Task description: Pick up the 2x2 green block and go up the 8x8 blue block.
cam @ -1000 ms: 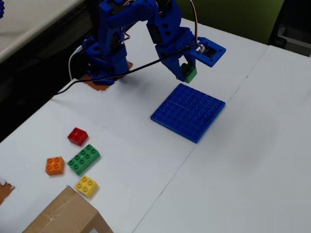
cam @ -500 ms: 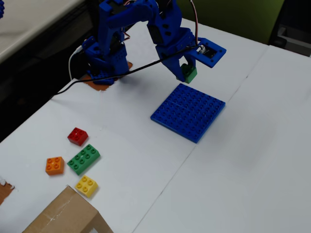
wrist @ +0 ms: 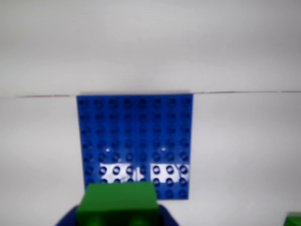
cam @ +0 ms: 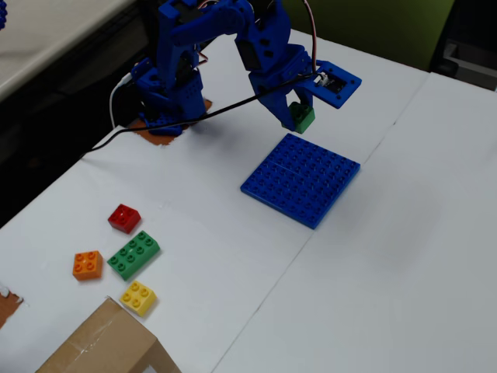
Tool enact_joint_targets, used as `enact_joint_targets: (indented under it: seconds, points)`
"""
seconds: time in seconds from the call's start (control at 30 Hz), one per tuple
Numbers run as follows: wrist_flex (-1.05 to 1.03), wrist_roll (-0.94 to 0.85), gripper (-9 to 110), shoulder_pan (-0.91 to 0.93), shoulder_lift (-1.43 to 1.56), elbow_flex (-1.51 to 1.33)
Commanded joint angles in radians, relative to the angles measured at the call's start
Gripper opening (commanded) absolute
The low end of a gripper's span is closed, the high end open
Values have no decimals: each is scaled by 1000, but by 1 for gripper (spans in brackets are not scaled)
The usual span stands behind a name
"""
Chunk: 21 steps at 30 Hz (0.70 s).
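My blue gripper (cam: pixel 297 116) is shut on the 2x2 green block (cam: pixel 303 119), which hangs in the air just beyond the far edge of the 8x8 blue block (cam: pixel 301 179). In the wrist view the green block (wrist: pixel 118 202) fills the bottom centre between blue fingers, blurred and close. The blue baseplate (wrist: pixel 136 136) lies flat ahead of it on the white table, its near studs glaring with reflected light.
At the left of the fixed view lie a red brick (cam: pixel 124 217), a longer green brick (cam: pixel 133 254), an orange brick (cam: pixel 88 265) and a yellow brick (cam: pixel 138 298). A cardboard box (cam: pixel 105 346) sits at the bottom edge. The arm's base (cam: pixel 167 101) and black cable stand behind.
The gripper with the green block has barely shifted, at most slightly upward; everything else stays as it was.
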<state>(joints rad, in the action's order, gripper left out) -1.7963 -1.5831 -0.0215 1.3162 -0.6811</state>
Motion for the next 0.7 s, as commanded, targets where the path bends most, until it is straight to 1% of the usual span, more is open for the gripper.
enact_joint_targets:
  seconds: [0.0,0.67]
  points:
    - [-20,-8,9,0,6,11]
    - [-20,-15,9,5,6,11]
